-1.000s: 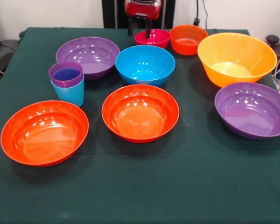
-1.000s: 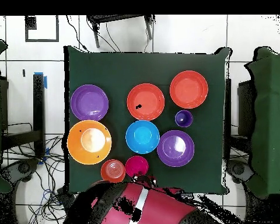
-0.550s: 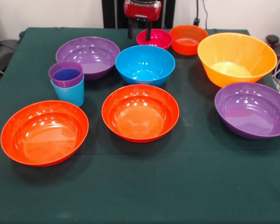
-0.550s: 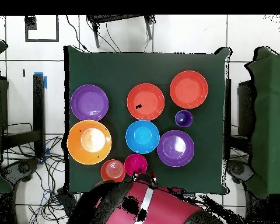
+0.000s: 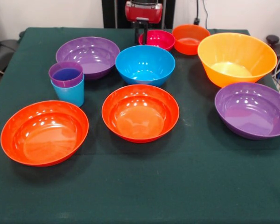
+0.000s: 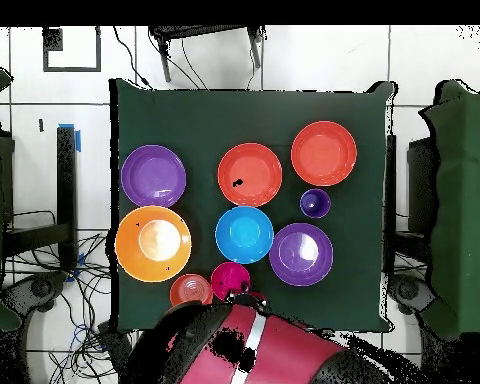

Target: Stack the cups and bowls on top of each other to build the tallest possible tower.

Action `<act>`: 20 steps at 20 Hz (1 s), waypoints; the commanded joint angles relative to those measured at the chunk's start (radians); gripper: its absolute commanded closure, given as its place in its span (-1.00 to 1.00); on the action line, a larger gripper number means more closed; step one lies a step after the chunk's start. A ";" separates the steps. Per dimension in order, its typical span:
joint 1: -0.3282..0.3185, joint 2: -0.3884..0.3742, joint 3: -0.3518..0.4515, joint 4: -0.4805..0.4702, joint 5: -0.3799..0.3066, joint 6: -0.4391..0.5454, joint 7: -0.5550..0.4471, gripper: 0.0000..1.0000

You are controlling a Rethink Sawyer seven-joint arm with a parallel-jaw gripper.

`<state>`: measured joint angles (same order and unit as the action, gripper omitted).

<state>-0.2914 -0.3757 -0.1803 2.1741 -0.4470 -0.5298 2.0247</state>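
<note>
My gripper (image 5: 140,36) stands at the far edge of the table, with its jaws drawn close on the left rim of the small pink bowl (image 5: 158,38). The small orange bowl (image 5: 190,38) touches the pink one on its right. The purple cup (image 5: 66,73) sits nested in the light blue cup (image 5: 69,93) at the left. The medium blue bowl (image 5: 145,64) is in the middle. In the overhead view the red arm (image 6: 254,350) hides the gripper, and the pink bowl (image 6: 230,281) shows just beyond it.
Two wide orange-red bowls (image 5: 44,132) (image 5: 140,112) lie near the front. Wide purple bowls sit at the back left (image 5: 87,56) and at the right (image 5: 252,109). The large yellow-orange bowl (image 5: 236,58) stands at the back right. A green cloth (image 5: 144,186) covers the table.
The gripper's jaws have come together on the pink bowl's rim. The pink bowl has slid slightly right in the front view, nudging the small orange bowl along.
</note>
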 commanded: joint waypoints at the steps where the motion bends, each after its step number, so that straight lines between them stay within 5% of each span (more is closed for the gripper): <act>1: -0.001 0.073 0.113 -0.037 0.027 -0.070 0.191 1.00; 11: 0.016 0.072 0.054 -0.035 0.032 -0.066 0.142 1.00; 20: -0.218 -0.323 0.173 0.133 -0.158 0.327 0.044 1.00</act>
<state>-0.3938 -0.4921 -0.1570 2.2515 -0.5188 -0.5109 2.0247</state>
